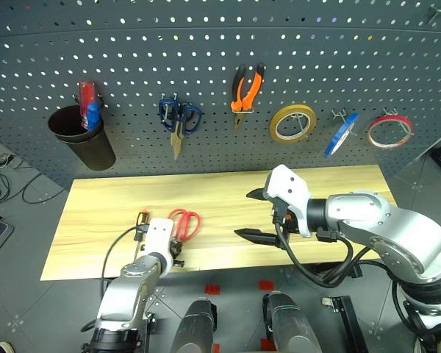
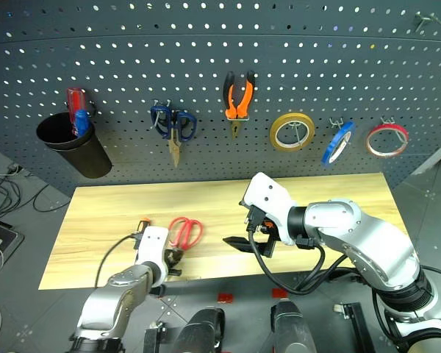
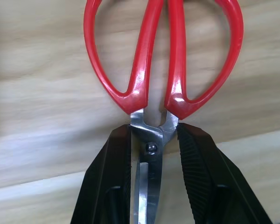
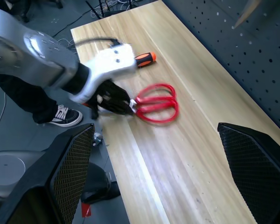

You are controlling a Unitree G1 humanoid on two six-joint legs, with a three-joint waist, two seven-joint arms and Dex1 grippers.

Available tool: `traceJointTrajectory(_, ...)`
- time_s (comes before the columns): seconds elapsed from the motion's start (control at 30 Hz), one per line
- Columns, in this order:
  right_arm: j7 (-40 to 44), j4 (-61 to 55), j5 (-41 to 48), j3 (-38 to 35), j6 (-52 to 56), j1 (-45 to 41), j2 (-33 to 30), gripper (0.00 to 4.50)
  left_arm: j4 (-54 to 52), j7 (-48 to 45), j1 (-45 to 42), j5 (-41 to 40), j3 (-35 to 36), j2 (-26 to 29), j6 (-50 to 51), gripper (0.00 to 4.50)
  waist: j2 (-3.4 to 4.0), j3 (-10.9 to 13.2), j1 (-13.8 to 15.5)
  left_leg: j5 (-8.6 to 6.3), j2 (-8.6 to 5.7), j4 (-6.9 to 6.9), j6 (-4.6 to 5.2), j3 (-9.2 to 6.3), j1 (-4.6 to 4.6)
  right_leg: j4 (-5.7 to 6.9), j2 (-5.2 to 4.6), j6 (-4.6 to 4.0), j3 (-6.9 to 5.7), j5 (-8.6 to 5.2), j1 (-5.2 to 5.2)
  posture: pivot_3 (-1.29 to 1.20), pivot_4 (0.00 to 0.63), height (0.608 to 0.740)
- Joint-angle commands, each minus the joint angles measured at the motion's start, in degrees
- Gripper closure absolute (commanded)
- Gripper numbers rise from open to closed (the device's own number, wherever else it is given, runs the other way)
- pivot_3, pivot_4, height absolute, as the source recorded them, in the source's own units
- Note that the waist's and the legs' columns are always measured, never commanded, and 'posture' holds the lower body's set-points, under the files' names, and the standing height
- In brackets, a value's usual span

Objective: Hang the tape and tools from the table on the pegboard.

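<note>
Scissors: two pairs — red-handled scissors (image 1: 184, 223) on the table (image 1: 338, 187), blue-handled scissors (image 1: 178, 120) on the pegboard (image 1: 206, 51). Pliers (image 1: 246, 92): one pair, orange-and-black. Tape rings: three — yellow tape roll (image 1: 292, 123), blue tape (image 1: 340, 134), red-and-white ring (image 1: 389, 131). Screwdriver (image 4: 145, 59): one, orange-and-black handle. Black cup (image 1: 82, 137): one, with red-and-blue-handled tools (image 1: 89, 105), count unclear.

Left arm low at the near-left, forearm reaching forward, wrist pitched downward. Left gripper (image 3: 154, 154) clamped tight, both black fingers (image 3: 198, 163) pressed against the pivot of the red-handled scissors (image 3: 161, 56). Right arm bent across from the right, raised clear, wrist rolled so one finger sits above the other. Right gripper (image 1: 256, 215) spread wide, pointing left, holding nothing.
</note>
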Motion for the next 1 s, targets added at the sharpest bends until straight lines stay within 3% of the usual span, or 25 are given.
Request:
traceJointTrajectory(0.03,0.2,-2.1,0.3,-2.3,-1.4,-0.7,-0.5,0.00,-7.2,-1.3,3.5,2.7,1.1,2.8,-11.1,3.36,0.00,0.0,0.2,0.00,-0.03,0.00,0.00,0.02,0.01,-0.01,-0.06,0.00,0.00,0.00,0.00,-0.04,0.257,0.740)
traceJointTrajectory(0.2,0.1,-2.2,-0.5,-2.5,-3.2,-1.2,-0.4,0.00,-10.9,-2.0,7.7,4.8,4.0,4.3,-29.7,3.36,0.00,0.0,0.3,0.00,-0.10,-0.03,0.00,0.05,-0.02,-0.12,-0.23,-0.01,-0.04,0.01,0.01,-0.04,0.245,0.740)
traceJointTrajectory(0.47,1.0,-1.8,-1.8,-3.0,-7.4,-2.4,-0.2,0.00,-13.5,-6.9,6.2,7.5,4.2,9.0,-44.5,3.36,0.00,0.0,0.3,0.00,-0.11,-0.04,0.01,0.07,-0.03,-0.11,-0.21,-0.01,-0.10,0.01,0.02,-0.04,0.238,0.740)
traceJointTrajectory(1.0,2.3,5.5,-6.1,-2.1,-14.1,-6.6,0.6,0.00,-13.1,-5.4,-4.4,8.0,5.7,7.8,-40.1,3.36,-0.01,0.0,0.2,0.02,-0.05,-0.01,0.00,0.11,-0.03,-0.05,0.15,-0.01,-0.08,0.01,-0.01,-0.03,0.224,0.740)
